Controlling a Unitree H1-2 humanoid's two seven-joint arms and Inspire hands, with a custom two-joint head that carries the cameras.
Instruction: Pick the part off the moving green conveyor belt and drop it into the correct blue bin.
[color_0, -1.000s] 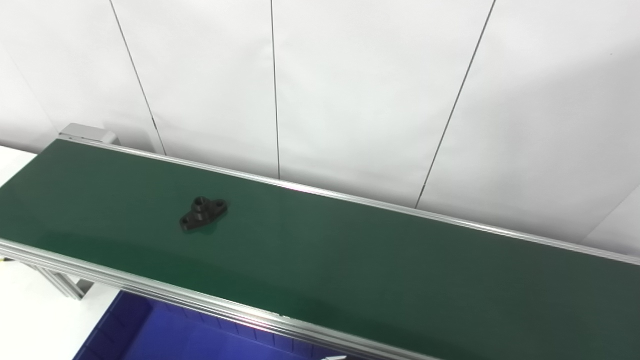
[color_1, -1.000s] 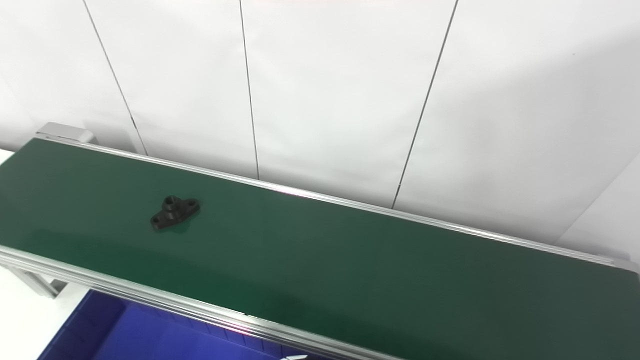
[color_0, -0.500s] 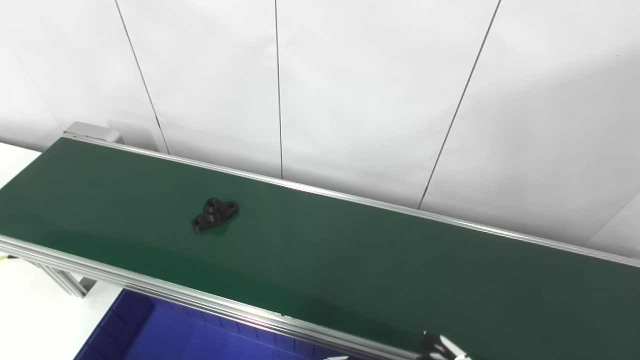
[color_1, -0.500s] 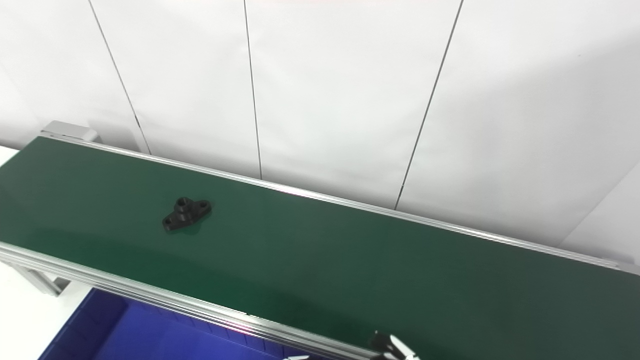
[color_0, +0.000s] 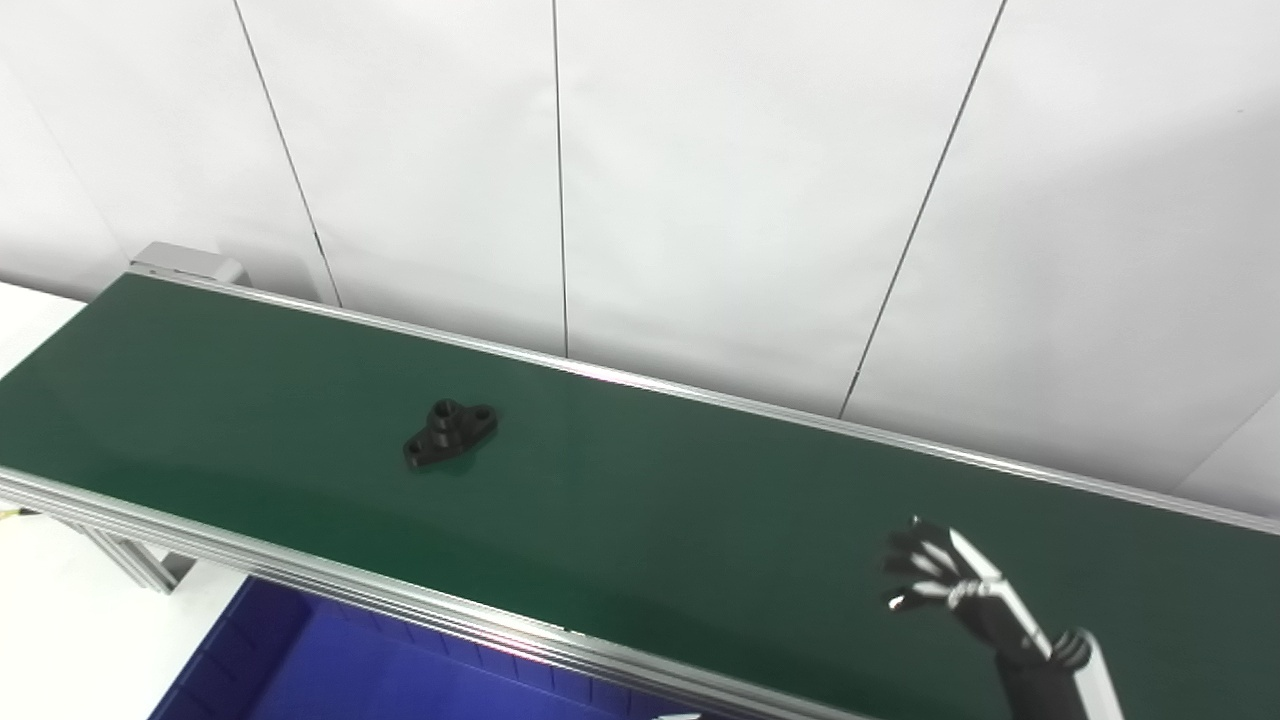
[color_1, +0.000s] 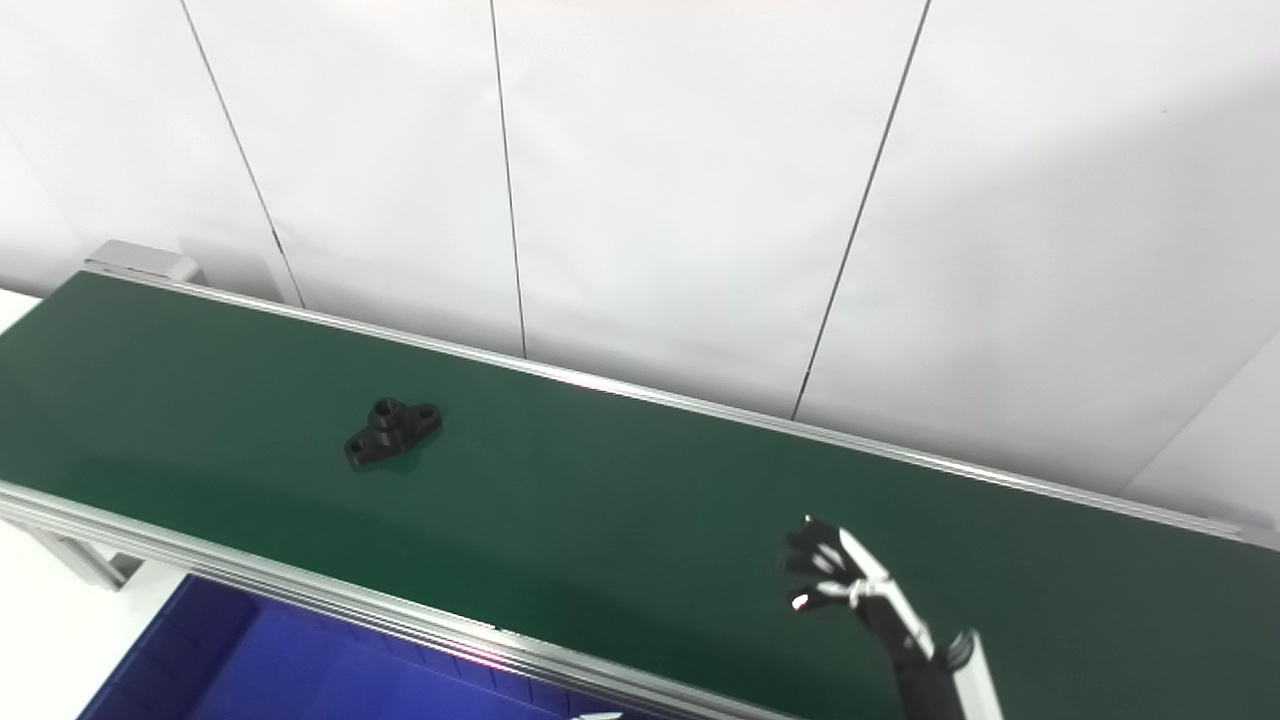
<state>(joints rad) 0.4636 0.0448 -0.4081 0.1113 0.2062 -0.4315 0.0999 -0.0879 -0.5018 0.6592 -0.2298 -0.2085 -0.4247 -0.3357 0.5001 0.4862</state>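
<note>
Black flanged plastic part (color_0: 450, 434) has ridden right along your green conveyor belt (color_0: 650, 500); your right hand (color_0: 945, 580) has risen over it, fingers spread, empty, ready to intercept.

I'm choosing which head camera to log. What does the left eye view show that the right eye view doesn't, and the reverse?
Only the left eye view: a yellow speck at the picture's left edge, too small to identify. Only the right eye view: the belt's right end. Both: the black part on the green belt, the open right robot hand above it, and the blue bin below.
</note>
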